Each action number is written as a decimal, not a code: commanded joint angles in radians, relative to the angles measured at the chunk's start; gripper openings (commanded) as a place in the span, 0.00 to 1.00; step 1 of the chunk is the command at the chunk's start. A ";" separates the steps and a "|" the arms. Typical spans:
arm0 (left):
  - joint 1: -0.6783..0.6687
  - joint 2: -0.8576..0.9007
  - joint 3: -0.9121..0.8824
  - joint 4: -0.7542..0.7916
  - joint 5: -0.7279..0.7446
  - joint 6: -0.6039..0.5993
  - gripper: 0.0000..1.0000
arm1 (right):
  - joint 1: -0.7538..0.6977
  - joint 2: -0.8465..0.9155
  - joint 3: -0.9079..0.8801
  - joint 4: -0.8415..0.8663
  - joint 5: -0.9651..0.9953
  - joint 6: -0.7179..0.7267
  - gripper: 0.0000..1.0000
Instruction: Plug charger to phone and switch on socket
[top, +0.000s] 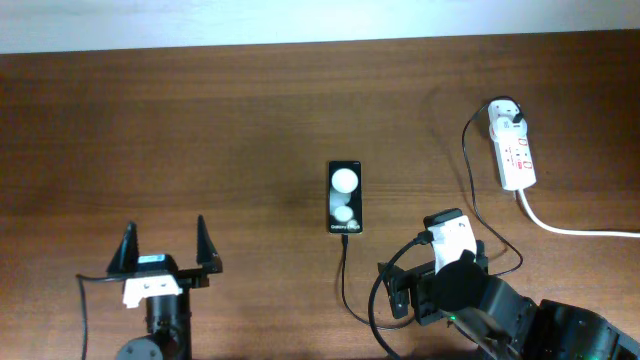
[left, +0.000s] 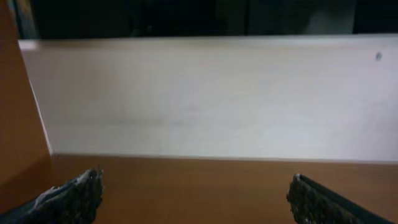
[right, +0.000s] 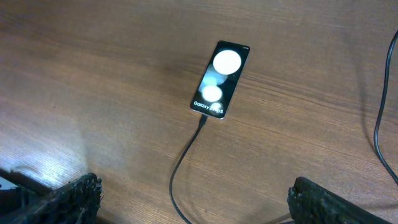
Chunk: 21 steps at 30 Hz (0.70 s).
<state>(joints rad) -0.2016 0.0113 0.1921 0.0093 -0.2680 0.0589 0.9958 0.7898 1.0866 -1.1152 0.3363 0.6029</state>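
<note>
The black phone (top: 344, 197) lies in the middle of the table, screen up with two white circles; it also shows in the right wrist view (right: 220, 79). The charger cable (top: 344, 270) has its tip at the phone's near end and runs on up to the white round plug (top: 507, 113) in the white socket strip (top: 515, 150) at the far right. In the right wrist view the cable (right: 183, 155) meets the phone's bottom edge. My right gripper (right: 193, 196) is open and empty, near the cable. My left gripper (top: 165, 250) is open and empty at the near left.
A thick white cord (top: 580, 231) leaves the socket strip toward the right edge. A pale wall (left: 211, 99) runs along the table's far side. The right arm's body (top: 480, 295) sits at the near right.
</note>
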 joint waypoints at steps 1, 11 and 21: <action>0.002 -0.004 -0.106 0.104 0.011 -0.010 0.99 | -0.002 -0.003 0.009 0.000 0.013 0.008 0.99; 0.002 0.003 -0.182 -0.074 0.089 -0.009 0.99 | -0.002 -0.003 0.009 0.000 0.013 0.008 0.99; 0.002 0.006 -0.182 -0.078 0.089 -0.009 0.99 | -0.002 -0.003 0.009 0.000 0.013 0.008 0.99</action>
<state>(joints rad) -0.2016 0.0139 0.0109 -0.0608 -0.1898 0.0593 0.9958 0.7898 1.0866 -1.1152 0.3363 0.6033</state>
